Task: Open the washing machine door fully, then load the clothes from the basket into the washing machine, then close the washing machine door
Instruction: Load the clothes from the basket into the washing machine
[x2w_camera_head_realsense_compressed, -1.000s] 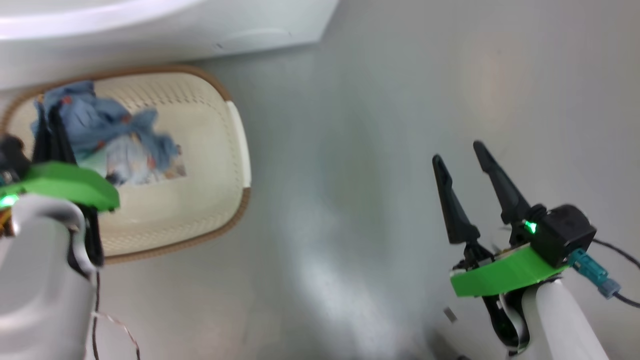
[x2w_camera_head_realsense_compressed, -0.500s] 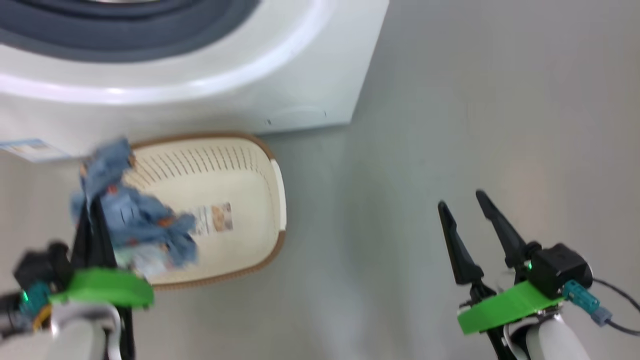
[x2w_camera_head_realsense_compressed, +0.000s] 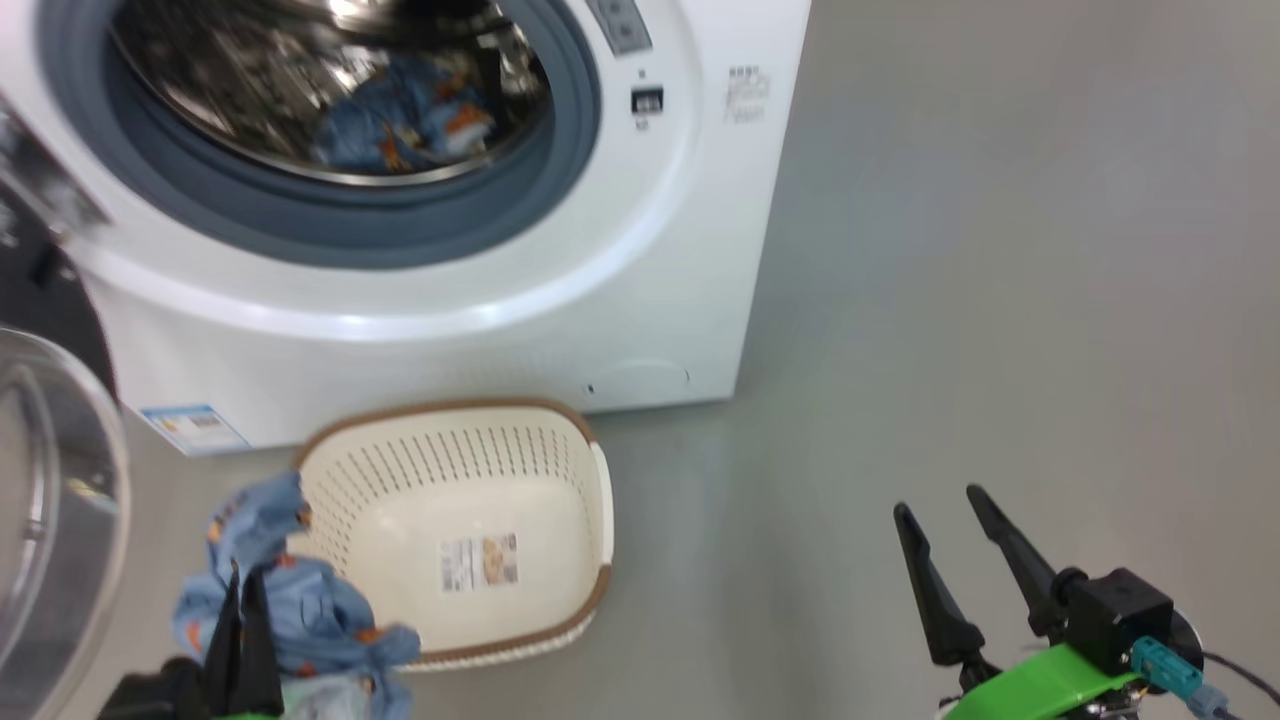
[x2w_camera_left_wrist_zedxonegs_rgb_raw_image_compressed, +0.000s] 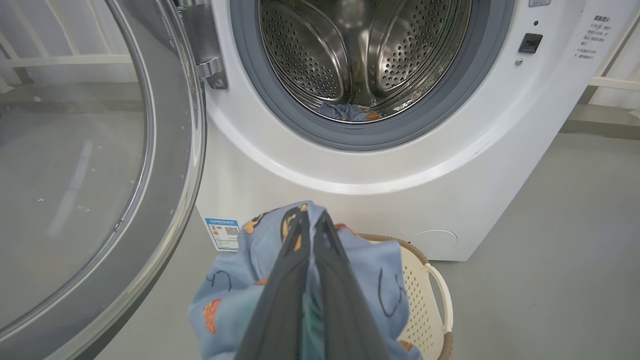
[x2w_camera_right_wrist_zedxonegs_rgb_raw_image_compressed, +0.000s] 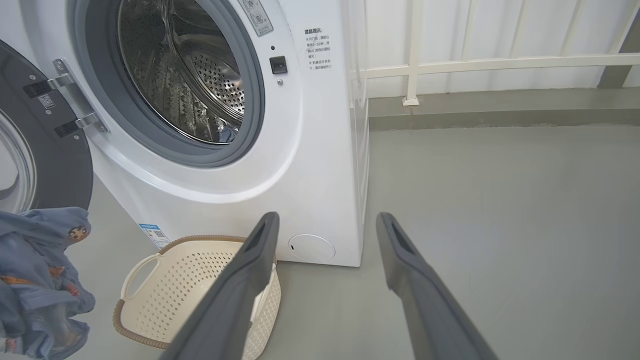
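Blue label (x2w_camera_left_wrist_zedxonegs_rgb_raw_image_compressed: 223, 232) — print too small

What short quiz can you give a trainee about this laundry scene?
1. True or false: the basket has no clothes inside.
2. What does the left gripper hold? A) a basket handle B) a light-blue garment C) nothing
3. Fill in: the second garment lies in the steel ____.
Key: 1 true; 2 B; 3 drum.
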